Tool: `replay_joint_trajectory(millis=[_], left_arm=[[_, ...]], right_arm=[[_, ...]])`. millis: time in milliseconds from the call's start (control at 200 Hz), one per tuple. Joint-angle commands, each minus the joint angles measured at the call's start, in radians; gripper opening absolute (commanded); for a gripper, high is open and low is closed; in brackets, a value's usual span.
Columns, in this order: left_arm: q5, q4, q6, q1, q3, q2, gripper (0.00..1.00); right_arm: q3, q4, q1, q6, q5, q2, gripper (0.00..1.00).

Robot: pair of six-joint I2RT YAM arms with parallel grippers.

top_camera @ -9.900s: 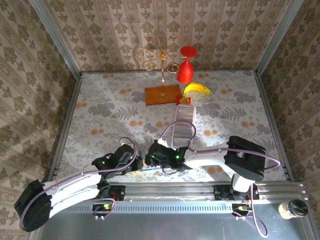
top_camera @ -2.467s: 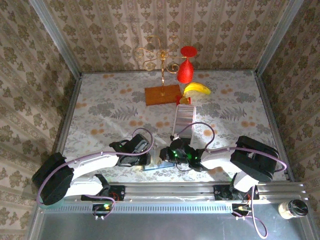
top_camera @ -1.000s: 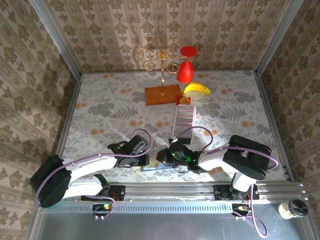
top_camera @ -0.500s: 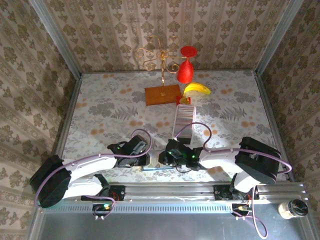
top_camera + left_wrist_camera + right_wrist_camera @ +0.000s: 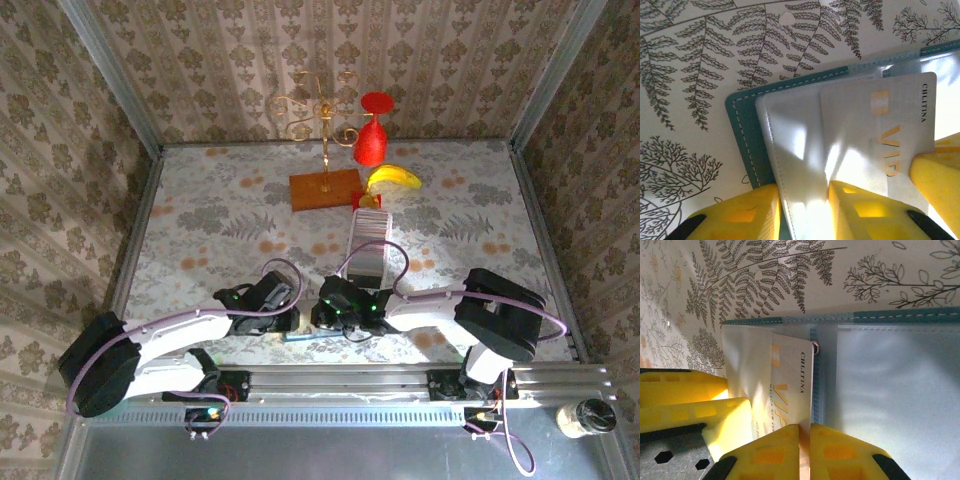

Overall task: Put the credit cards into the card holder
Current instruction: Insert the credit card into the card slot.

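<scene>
You are opening the left jaws on the small teal-blue folding card holder (image 5: 742, 135), with its clear inner sleeve (image 5: 790, 150) between the yellow fingers (image 5: 740, 217). The holder is lying open at the 6 o'clock edge of the floral-printed tabletop (image 5: 220, 220). Against the top view of half a second ago this arm is barely shifting.

What is changing is on the right. In that half second the right wrist is edging toward 10 o'clock, closing in on the left one, and its cable loop is rising toward the rack. The right jaws are gripping one pale grey-white credit card with gold VIP lettering (image 5: 790, 385) by its short end. In the right wrist view that card is lying over the left pocket, its long edge along the holder's centre fold. Whether it is sliding under the film or riding on top of it, the pictures are not showing.

By my reading, you are feeding this card in and it is only partly seated, so the step is still under way.

Toward 12 o'clock from the right wrist, the long ribbed row of pale credit cards (image 5: 368, 240) is waiting in its white frame, well apart from the holder, so most of the task is still ahead.
</scene>
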Motion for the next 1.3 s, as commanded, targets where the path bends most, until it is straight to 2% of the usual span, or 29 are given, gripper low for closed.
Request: replay_joint_trajectory(millis=[0,85,345,535,920,1075,1165,1295], left_arm=[[-0.010,-0.057,-0.008,-0.004,-0.015,-0.018,0.36],[-0.020,-0.074,-0.011,-0.001,-0.010,-0.047,0.42],[-0.010,-0.079,-0.055,0.040,-0.071,-0.169,0.46],[0.002,-0.065,-0.070,0.070,-0.120,-0.198,0.45],[0.058,0.000,-0.085,0.071,-0.150,-0.187,0.41],[0.056,-0.010,-0.090,0.072,-0.156,-0.222,0.42],[0.047,-0.041,-0.084,0.083,-0.149,-0.244,0.43],[0.037,-0.078,-0.078,0.092,-0.143,-0.279,0.43]], right_arm=[[0.027,-0.042,0.012,-0.029,-0.003,0.020,0.11],[0.027,-0.064,0.012,-0.028,0.012,0.021,0.10],[0.028,0.003,0.012,-0.025,-0.025,0.055,0.06],[0.048,0.019,0.014,-0.036,-0.053,0.077,0.06],[0.130,0.026,0.026,-0.069,-0.129,0.150,0.04],[0.134,0.056,0.026,-0.069,-0.148,0.162,0.11],[0.143,0.007,0.026,-0.085,-0.133,0.148,0.19],[0.121,-0.058,0.024,-0.097,-0.075,0.094,0.20]])
